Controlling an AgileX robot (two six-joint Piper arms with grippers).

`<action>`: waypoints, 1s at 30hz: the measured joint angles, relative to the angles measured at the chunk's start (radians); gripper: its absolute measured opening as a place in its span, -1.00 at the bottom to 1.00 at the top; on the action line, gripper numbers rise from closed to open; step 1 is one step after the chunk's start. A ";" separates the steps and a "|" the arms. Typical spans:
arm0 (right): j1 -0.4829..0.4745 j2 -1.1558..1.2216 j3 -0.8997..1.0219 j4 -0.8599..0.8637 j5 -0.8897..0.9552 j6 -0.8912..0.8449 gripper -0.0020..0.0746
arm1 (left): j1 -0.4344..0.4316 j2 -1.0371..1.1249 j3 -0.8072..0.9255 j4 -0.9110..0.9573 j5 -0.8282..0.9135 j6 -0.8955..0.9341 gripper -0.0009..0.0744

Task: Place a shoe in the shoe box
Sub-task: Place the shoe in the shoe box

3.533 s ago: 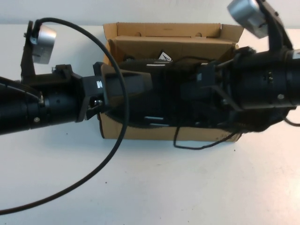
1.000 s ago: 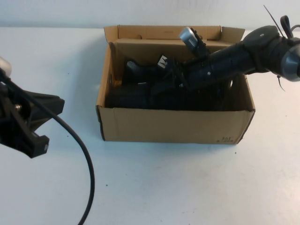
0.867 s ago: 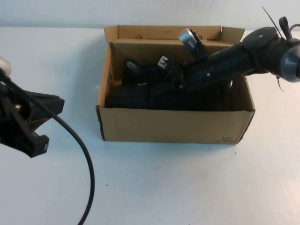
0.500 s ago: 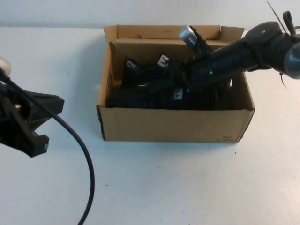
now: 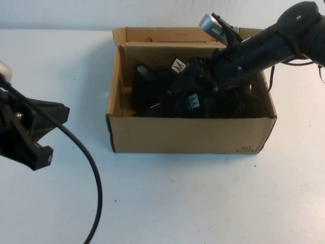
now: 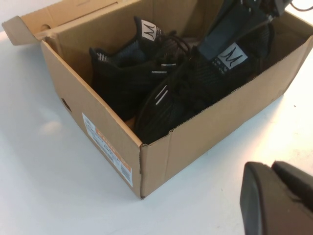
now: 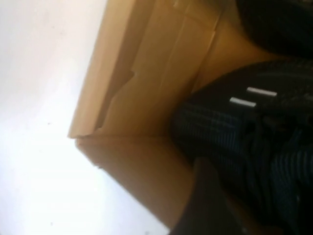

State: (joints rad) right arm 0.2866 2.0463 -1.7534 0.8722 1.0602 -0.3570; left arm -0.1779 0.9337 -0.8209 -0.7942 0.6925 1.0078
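Brown corrugated cardboard forms the shoe box (image 5: 188, 134), which sits open on the white counter (image 5: 177, 203) with its short top flaps folded outward and a small hole in one end wall. Two black mesh sneakers lie inside it. The shoe (image 5: 195, 101) nearer the front wall lies along that wall, its toe toward the robot's left end of the box, with white dash marks on its side and a white tongue label facing up. The second sneaker (image 5: 152, 84) sits behind it toward the back wall, touching the first, its own white label showing.

The right arm (image 5: 264, 43) reaches in over the box's back right corner and slants down to the nearer shoe. The right tool (image 5: 200, 84) is down inside the box, at the laced top of that shoe near its tongue; black against black, whether its fingers are spread or closed, or have hold of the shoe, cannot be told. The right wrist view looks closely along an inner corner of the box, with the shoe's dashed mesh side pressed near the cardboard.

The left tool (image 5: 48, 114) is well clear of the box, over the counter at the robot's left; it is closed and empty. A black cable (image 5: 94, 178) trails from it across the counter.
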 joint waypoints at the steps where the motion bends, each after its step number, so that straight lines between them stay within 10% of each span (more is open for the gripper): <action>1: 0.000 0.000 0.000 0.010 0.010 0.004 0.11 | 0.000 0.000 0.000 0.000 0.000 0.000 -0.98; 30: 0.000 -0.057 0.000 -0.192 0.053 0.033 -0.13 | 0.000 0.000 0.000 0.000 0.014 -0.001 -0.98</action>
State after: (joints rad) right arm 0.2866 1.9897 -1.7534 0.6802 1.1132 -0.3244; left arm -0.1779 0.9337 -0.8209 -0.7941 0.7068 1.0071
